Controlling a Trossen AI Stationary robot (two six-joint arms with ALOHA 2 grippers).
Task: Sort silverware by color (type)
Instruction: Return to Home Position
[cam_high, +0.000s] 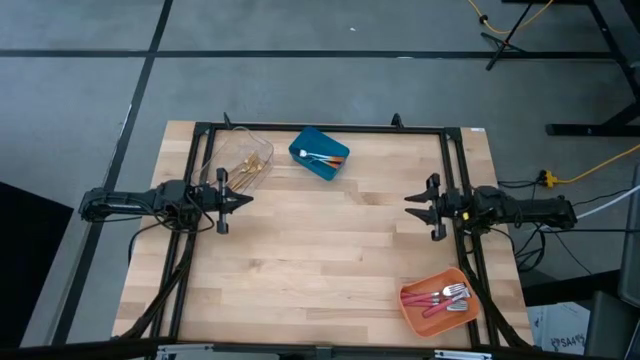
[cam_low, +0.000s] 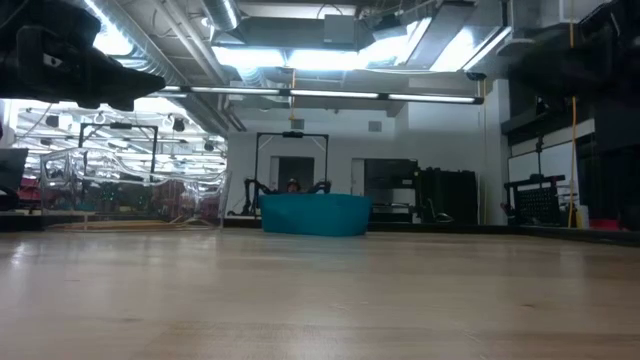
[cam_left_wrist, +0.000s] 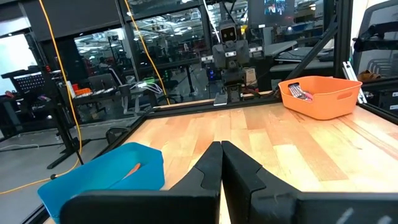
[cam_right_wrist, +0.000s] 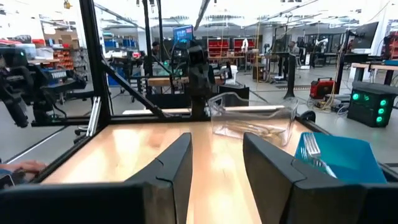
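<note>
- Looks sorted: gold forks (cam_high: 250, 166) in the clear bin (cam_high: 240, 133) near the left arm, orange-handled forks (cam_high: 322, 158) in the blue bin (cam_high: 312, 136) between the arms at the far edge, pink-handled forks (cam_high: 445, 297) in the orange bin (cam_high: 415, 311) at the corner by the right arm.
- No loose silverware on the wooden table (cam_high: 330, 260) from above, so probably nothing left to pick.
- At the left side, left gripper (cam_high: 243, 199) with fingers (cam_left_wrist: 208, 171) pressed together, empty.
- Opposite, right gripper (cam_high: 412, 208) spread apart, nothing in the gap.
- Likely only parking left, and close to done by both arms' pose.
- From above: all three bins at once.
- From table height: the clear bin at the left and the blue bin across bare wood, its contents hidden behind the wall.
- Through the left wrist: the closed tips up close, plus pink handles in the orange bin.
- Through the right wrist: the open gap, gold through the clear wall, a silver fork head above the blue rim.
</note>
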